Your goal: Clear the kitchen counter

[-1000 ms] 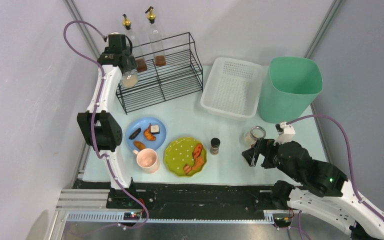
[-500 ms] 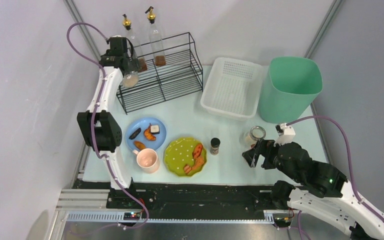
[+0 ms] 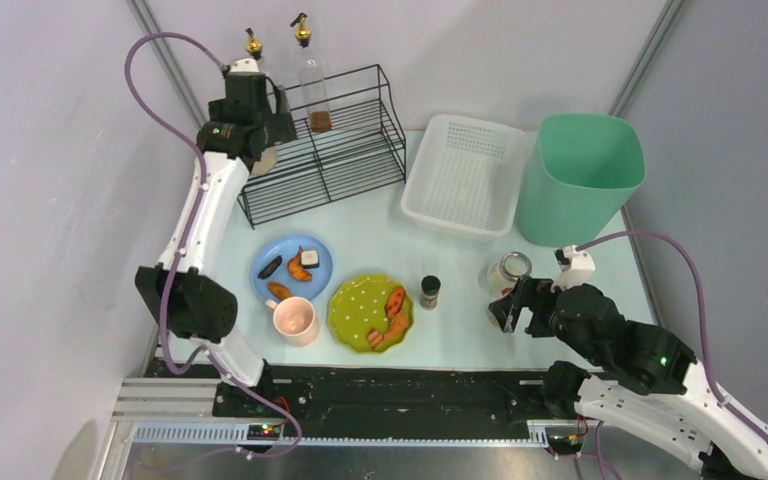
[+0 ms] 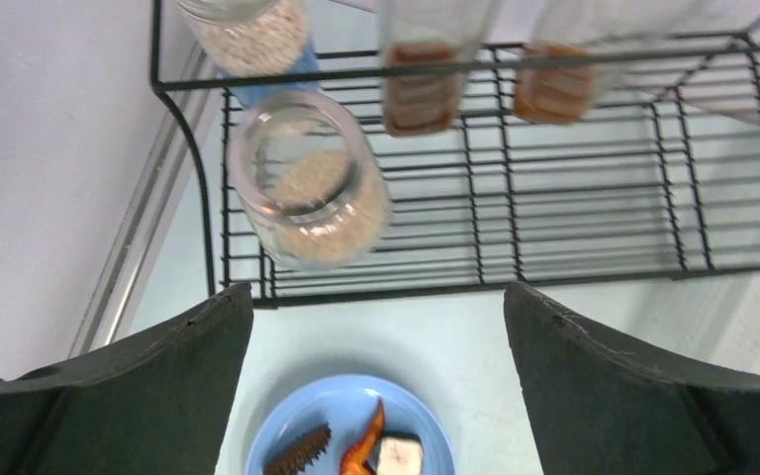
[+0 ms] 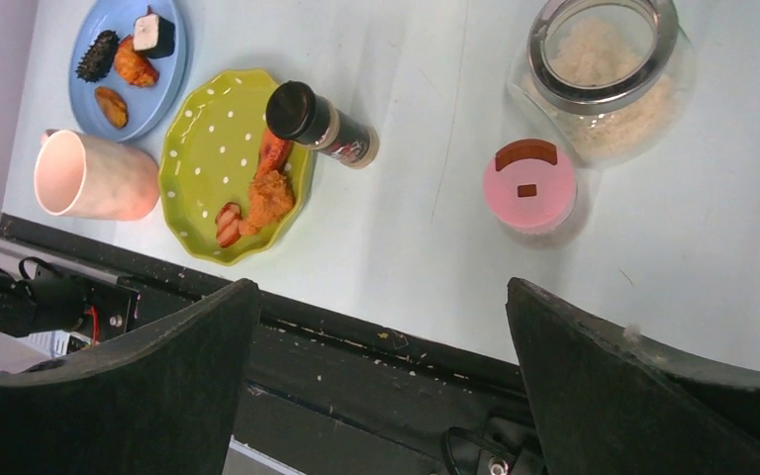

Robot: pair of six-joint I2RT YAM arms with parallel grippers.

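We note left gripper (image 4: 376,297) fingers spread wide, nothing between them, hovering just in front of rack (image 4: 574,178). Grain jar (image 4: 309,188) sits at rack's left end, free of fingers. Right gripper (image 5: 381,287) fingers equally wide, empty, well away from rack; pink lid (image 5: 528,185) and open jar (image 5: 602,79) near them. Kitchen counter (image 3: 380,225) lies under rack, spreading forward of it.

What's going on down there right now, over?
Both open: left gripper at rack, right gripper over counter. Counter not cleared: blue plate, green plate, mug, spice bottle, rice jar, pink lid. Nothing seen in the way.
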